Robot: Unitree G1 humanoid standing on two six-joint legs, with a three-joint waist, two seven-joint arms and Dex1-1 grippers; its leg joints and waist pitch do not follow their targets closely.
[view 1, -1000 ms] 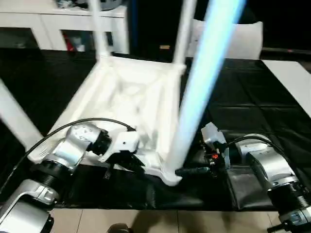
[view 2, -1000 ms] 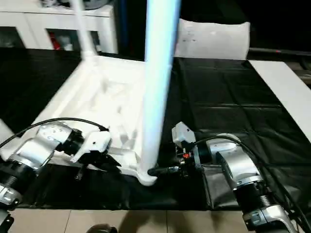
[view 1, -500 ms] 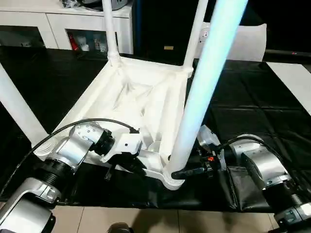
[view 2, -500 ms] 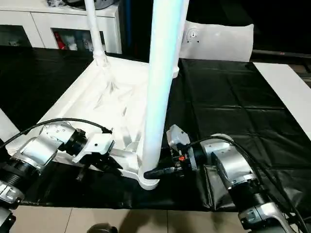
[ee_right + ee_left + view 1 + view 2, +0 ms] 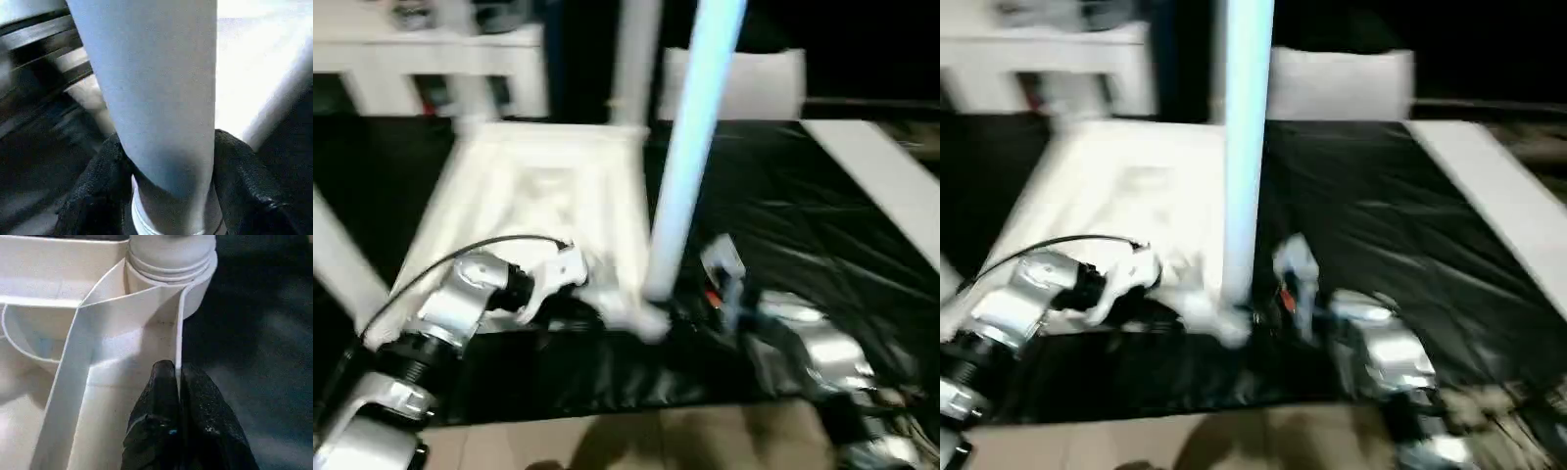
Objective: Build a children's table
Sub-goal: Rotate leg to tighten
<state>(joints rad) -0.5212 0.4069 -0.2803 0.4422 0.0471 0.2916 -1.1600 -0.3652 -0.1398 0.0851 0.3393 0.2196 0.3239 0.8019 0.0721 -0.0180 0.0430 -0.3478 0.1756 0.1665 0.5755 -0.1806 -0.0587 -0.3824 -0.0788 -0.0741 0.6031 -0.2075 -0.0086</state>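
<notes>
The right gripper (image 5: pixel 166 196) clamps the upright leg (image 5: pixel 690 157) near its socket; the left gripper (image 5: pixel 178 382), at nine o'clock, pinches the table (image 5: pixel 548 186) rim.

surface: black-covered work table (image 5: pixel 822 225) | behind: white cabinet (image 5: pixel 431 59) | floor: beige tiles (image 5: pixel 636 441)

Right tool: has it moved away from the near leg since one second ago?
No. The right tool still sits at the near leg base, beside the corner socket; the camera shifted.
</notes>
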